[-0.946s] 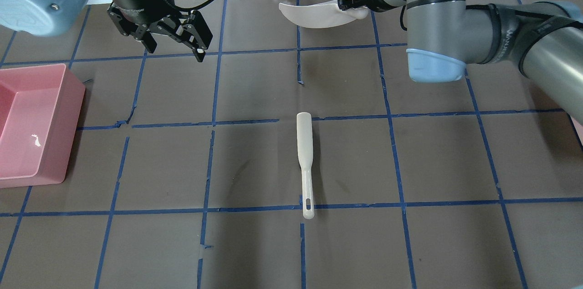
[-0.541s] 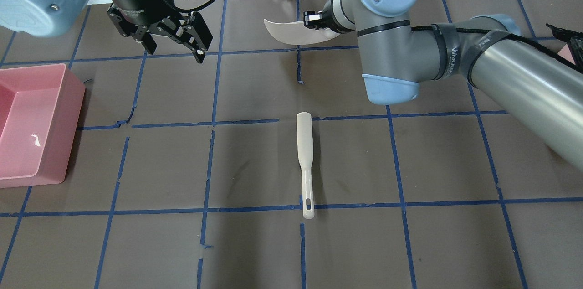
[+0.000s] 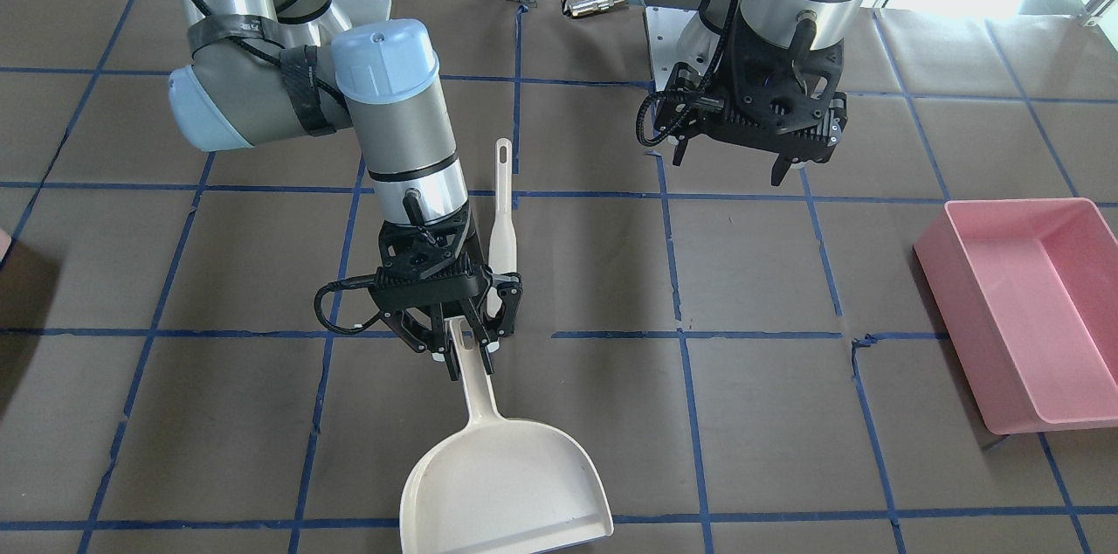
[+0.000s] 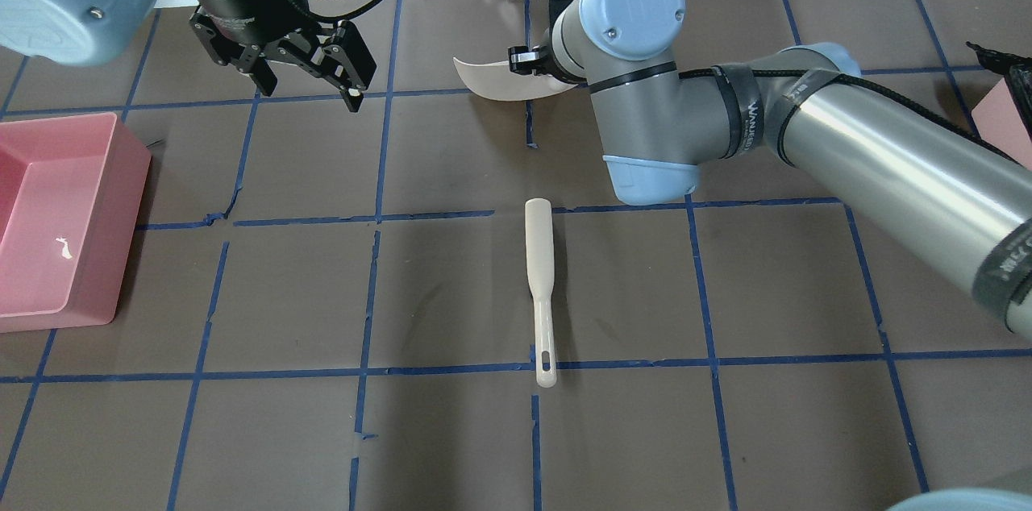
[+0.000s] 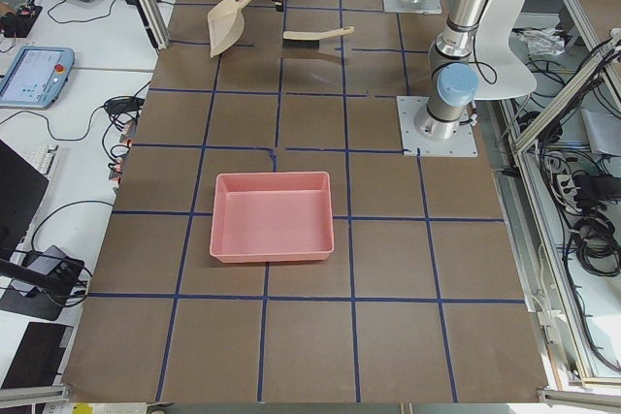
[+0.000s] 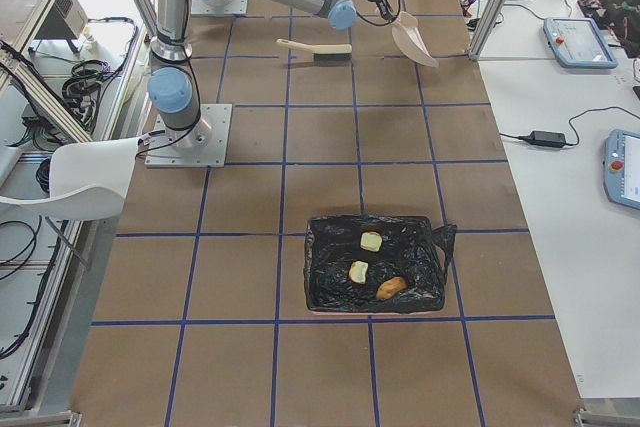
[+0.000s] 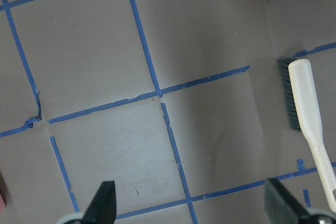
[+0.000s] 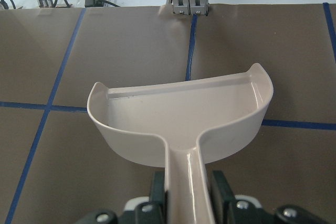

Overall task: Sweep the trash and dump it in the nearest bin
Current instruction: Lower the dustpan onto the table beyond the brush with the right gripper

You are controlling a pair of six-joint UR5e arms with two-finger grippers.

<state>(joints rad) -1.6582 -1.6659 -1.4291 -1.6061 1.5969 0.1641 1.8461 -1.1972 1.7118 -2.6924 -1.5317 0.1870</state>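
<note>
Gripping the dustpan [image 3: 502, 484] by its handle, the right claw [image 3: 467, 346] should set it level on the counter [image 4: 766, 277] near the brush [image 4: 541, 285]; the left claw [image 4: 309, 88] hangs open, empty.

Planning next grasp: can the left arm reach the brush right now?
Probably yes. The left gripper is open and empty, and the brush lies unobstructed. The right gripper, shut on the dustpan, hangs near the brush's head; the handle end looks free.

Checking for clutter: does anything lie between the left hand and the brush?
Nothing visible does. Bare table lies between the open left hand and the brush; the right hand holds the dustpan off to one side.
</note>
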